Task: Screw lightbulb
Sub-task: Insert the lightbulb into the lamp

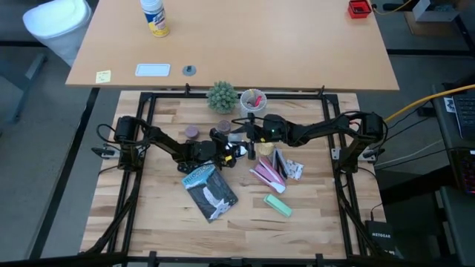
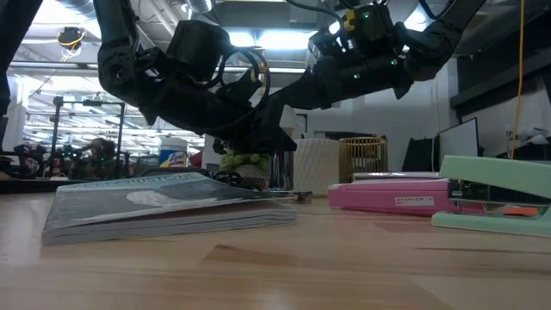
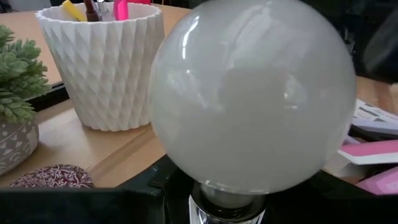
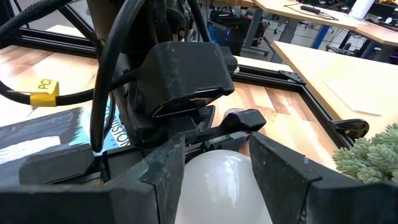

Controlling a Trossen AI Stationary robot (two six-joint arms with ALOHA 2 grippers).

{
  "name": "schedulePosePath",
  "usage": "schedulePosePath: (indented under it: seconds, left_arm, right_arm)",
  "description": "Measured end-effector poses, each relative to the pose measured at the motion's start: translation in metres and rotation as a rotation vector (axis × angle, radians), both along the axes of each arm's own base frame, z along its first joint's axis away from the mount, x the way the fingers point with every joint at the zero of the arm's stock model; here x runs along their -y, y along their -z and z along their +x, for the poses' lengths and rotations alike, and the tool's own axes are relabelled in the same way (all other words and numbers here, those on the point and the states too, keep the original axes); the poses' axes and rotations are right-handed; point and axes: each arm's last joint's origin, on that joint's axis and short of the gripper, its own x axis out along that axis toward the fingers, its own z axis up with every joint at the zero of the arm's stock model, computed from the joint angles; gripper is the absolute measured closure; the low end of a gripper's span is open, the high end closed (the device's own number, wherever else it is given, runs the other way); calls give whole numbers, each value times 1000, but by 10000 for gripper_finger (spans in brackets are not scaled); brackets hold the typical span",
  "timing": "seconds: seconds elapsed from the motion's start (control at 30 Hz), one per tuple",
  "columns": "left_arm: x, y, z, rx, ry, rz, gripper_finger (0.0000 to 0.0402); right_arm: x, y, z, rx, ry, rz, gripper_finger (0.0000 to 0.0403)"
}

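A: Arms first, left to right in the overhead view. The left gripper is reaching in from the left post toward the table's middle, just above the book. The right gripper is coming in from the right post, and the two are meeting nose to nose.

B: Lightbulb — where is it sitting?

A: Between them. In the left wrist view the frosted globe is filling most of the frame, standing on a dark metal neck with black parts of the left gripper around its base. In the right wrist view the right gripper's two dark fingers are flanking the white globe, one on each side.

B: Jaws?

A: Right jaws are standing apart round the globe, close against it; whether they are pressing on it I cannot tell. Left jaws — they are hidden under the bulb, so I cannot tell if they are clenched on the neck or released.

B: Surroundings, same order?

A: Small potted plant at the back edge, white faceted pen cup just beside it to the right. Then pink case right of the book, and mint stapler nearer the front. In the low view the book is lying flat at left, pink case and stapler at right, both arms hanging over the middle.
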Motion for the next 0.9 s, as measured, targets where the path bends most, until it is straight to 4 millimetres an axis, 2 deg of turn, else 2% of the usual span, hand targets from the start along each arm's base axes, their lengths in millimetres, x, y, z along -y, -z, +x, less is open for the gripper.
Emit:
schedulePosePath:
  seconds: [0.9]
  left_arm:
    - [3,1,0,-23,14,21,231]
  right_arm:
    - [-1,0,0,0,-9,3,219]
